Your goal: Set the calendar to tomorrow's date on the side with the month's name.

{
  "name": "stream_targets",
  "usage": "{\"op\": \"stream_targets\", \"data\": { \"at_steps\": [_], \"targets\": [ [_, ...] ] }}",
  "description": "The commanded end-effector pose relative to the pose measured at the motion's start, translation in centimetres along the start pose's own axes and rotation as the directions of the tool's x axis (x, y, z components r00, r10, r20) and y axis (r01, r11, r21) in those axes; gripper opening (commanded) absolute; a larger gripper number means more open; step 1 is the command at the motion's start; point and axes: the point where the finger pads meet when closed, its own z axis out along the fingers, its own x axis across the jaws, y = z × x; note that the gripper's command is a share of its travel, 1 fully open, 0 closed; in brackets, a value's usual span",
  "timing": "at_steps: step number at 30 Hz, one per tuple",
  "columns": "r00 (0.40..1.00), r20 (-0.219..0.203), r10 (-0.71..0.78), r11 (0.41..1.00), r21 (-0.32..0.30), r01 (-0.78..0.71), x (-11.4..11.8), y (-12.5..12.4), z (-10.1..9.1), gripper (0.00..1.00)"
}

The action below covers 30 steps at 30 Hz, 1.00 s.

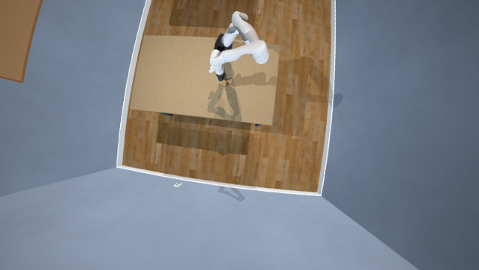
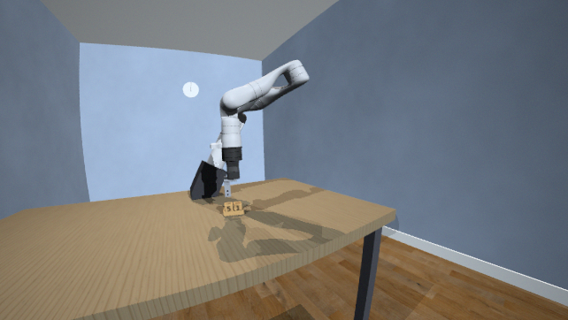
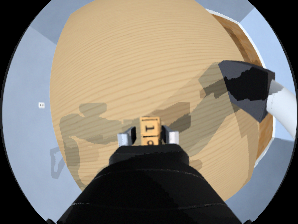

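The small wooden calendar (image 2: 233, 208) stands on the table with two cubes side by side in its tray. The side facing the exterior camera shows two digits, too small to read surely. It also shows in the wrist view (image 3: 149, 129) and in the top view (image 1: 222, 83). My gripper (image 2: 227, 189) hangs above and just behind the calendar, pointing down. Its fingers are open and empty, with the calendar seen between them below.
A black wedge-shaped base (image 2: 207, 180) stands behind the gripper at the arm's foot. The table's right edge (image 2: 380, 217) is well away from the calendar. A wall clock (image 2: 190, 89) hangs on the far wall.
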Motion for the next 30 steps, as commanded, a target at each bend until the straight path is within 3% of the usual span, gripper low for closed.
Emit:
{"op": "stream_targets", "data": {
  "at_steps": [1,30],
  "targets": [
    [1.000,-0.005,0.002,1.000,0.002,-0.002,0.2,-0.1,0.5,0.90],
    [1.000,-0.005,0.002,1.000,0.002,-0.002,0.2,-0.2,2.8,0.90]
  ]
}}
